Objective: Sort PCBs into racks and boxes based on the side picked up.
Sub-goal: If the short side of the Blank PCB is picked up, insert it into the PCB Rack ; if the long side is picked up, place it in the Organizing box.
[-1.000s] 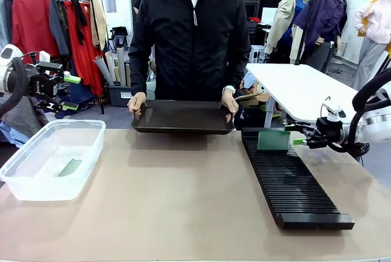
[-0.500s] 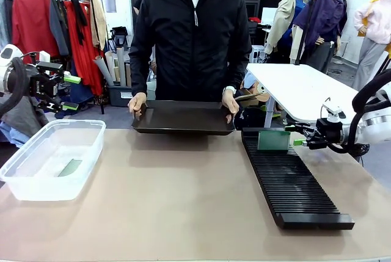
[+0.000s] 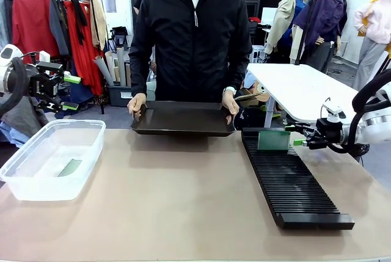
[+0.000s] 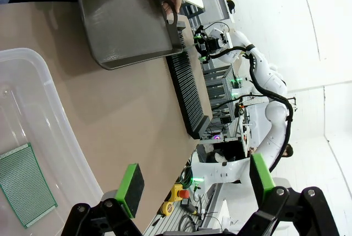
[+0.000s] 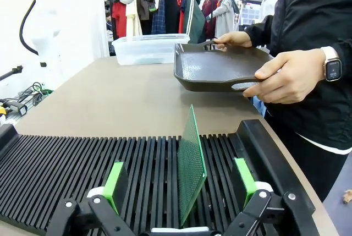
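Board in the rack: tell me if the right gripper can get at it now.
Probably yes. The open right gripper straddles the upright board in the rack, with nothing between.

Box (image 3: 52, 158) at table's (image 3: 183, 213) left side; one PCB (image 3: 70, 167) flat inside it. Rack (image 3: 290, 179) at right side, running near to far; second PCB (image 3: 273, 140) upright in slot near its far end. Tray (image 3: 182, 117) at far edge, between them, in person's hands (image 3: 137, 103).

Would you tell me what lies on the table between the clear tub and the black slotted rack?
Bare tabletop, as the front view shows; the tub and rack flank it, and the person's tray is at the far edge.
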